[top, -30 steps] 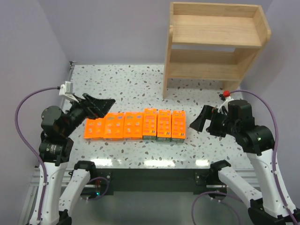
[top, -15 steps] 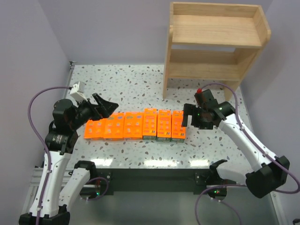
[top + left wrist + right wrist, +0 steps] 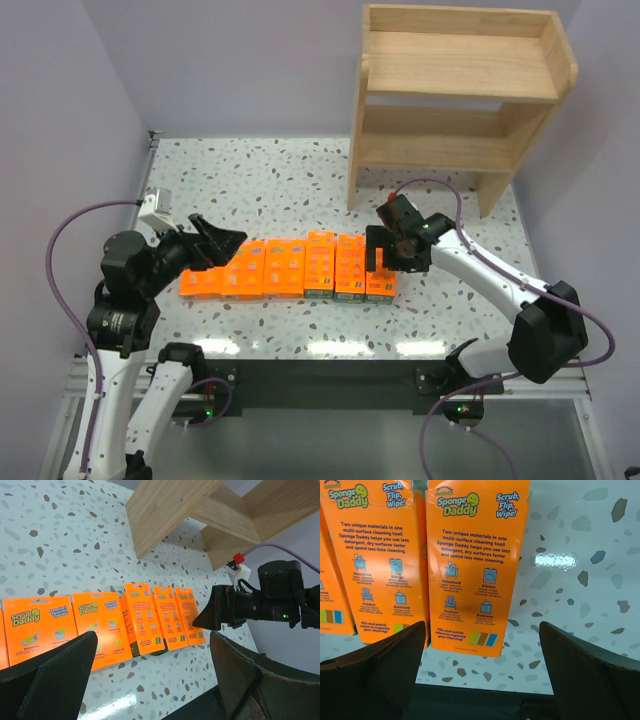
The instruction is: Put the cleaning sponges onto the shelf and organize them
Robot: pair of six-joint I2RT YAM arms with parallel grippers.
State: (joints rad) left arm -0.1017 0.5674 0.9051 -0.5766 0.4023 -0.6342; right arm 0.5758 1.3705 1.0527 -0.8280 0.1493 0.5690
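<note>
The right hand (image 3: 380, 258) has swung in from the right side of the bench (image 3: 270, 180) and now hangs over the rightmost pack (image 3: 477, 570), jaws spread wide to either side of it and holding nothing. The left hand (image 3: 218, 243) has only shifted slightly at the row's left end, also wide open and empty. The packs themselves have not moved, so the first pick looks about to start and no placing is done. The count is six cleaning sponges (image 3: 290, 268), edge to edge in one row on the bench: three at the right with a dark green band at the near end, three plain at the left. One shelf (image 3: 450, 150) stands at the far right, with two tiers, both bare.
</note>
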